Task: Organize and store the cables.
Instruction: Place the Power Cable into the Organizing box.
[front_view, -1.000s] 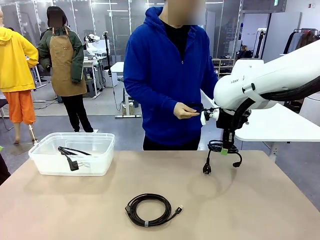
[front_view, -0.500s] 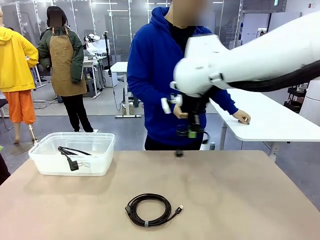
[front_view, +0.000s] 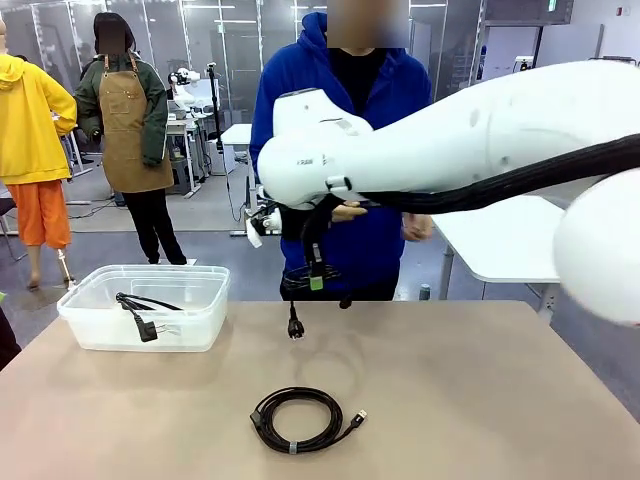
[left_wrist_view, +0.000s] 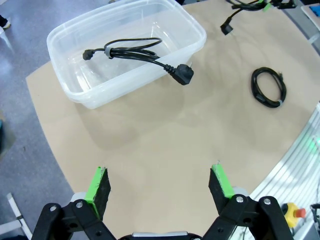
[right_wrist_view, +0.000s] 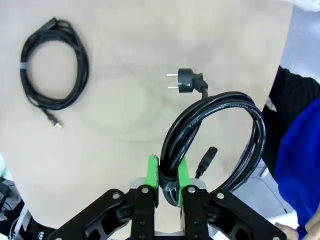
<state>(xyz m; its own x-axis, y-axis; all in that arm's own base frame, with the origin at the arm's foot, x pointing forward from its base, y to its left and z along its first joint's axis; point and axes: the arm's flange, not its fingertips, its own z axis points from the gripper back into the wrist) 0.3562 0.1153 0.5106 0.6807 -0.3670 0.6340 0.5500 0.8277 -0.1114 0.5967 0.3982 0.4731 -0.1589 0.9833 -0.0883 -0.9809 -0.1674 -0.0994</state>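
My right gripper (front_view: 315, 276) hangs above the table's far middle, shut on a coiled black power cable (front_view: 300, 280); its two-pin plug (front_view: 295, 329) dangles just over the tabletop. In the right wrist view the green pads (right_wrist_view: 152, 174) pinch the coil (right_wrist_view: 220, 125), with the plug (right_wrist_view: 184, 82) beyond. A second cable coil (front_view: 297, 420) lies flat near the table's front, also visible as the coil (right_wrist_view: 52, 70) and the coil (left_wrist_view: 269, 87). A third cable (front_view: 140, 310) rests in the clear bin (front_view: 180, 335). My left gripper (left_wrist_view: 160, 185) is open above bare table, near the bin (left_wrist_view: 100, 95) holding that cable (left_wrist_view: 135, 50).
A person in a blue hoodie (front_view: 330, 120) stands at the table's far edge behind my right arm, one hand (front_view: 350, 211) close to the wrist. The bin sits at the far left. A white table (front_view: 500, 240) stands behind on the right.
My right arm has swung from the right side leftward across the far edge, carrying the power cable. The person's hand has left the gripper. The other cables have not moved.
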